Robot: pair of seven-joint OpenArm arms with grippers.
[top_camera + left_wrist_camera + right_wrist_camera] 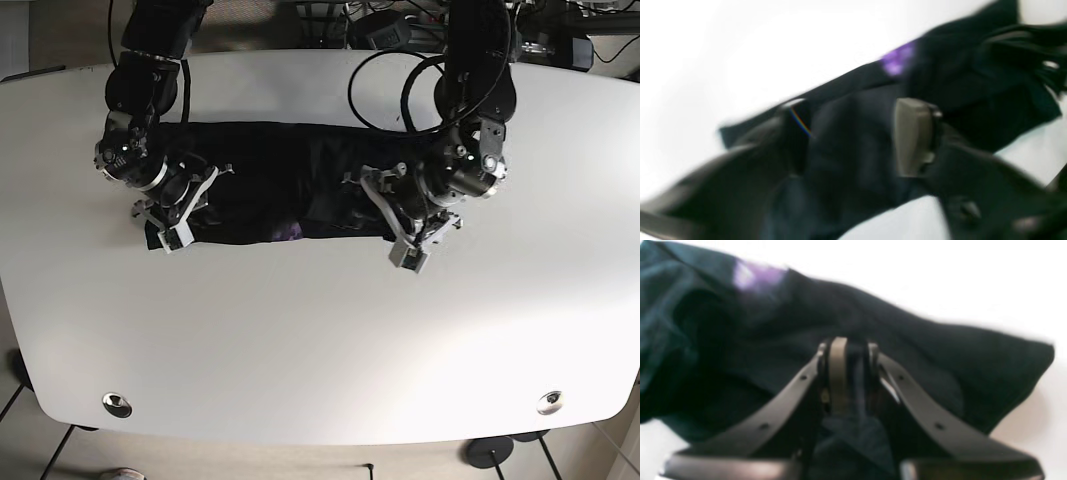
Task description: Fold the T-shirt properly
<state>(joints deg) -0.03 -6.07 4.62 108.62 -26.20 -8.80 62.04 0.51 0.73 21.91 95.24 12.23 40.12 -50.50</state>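
A black T-shirt [270, 180] lies as a long folded band across the white table [320, 340], with a small purple print [290, 232] at its near edge. My right gripper [165, 232] is at the band's left near corner. In the right wrist view it [848, 346] is slightly open, with dark cloth [940, 350] below its pads. My left gripper [405, 245] is at the band's right near corner. The left wrist view is blurred: its fingers [855, 113] stand wide apart over the cloth [973, 83], one grey pad [913, 133] facing inward.
Black cables [400, 70] loop over the table's far edge behind the left arm. Two round metal fittings [117, 403] [548, 401] sit near the front corners. White tabletop stretches in front of the shirt to the curved front edge.
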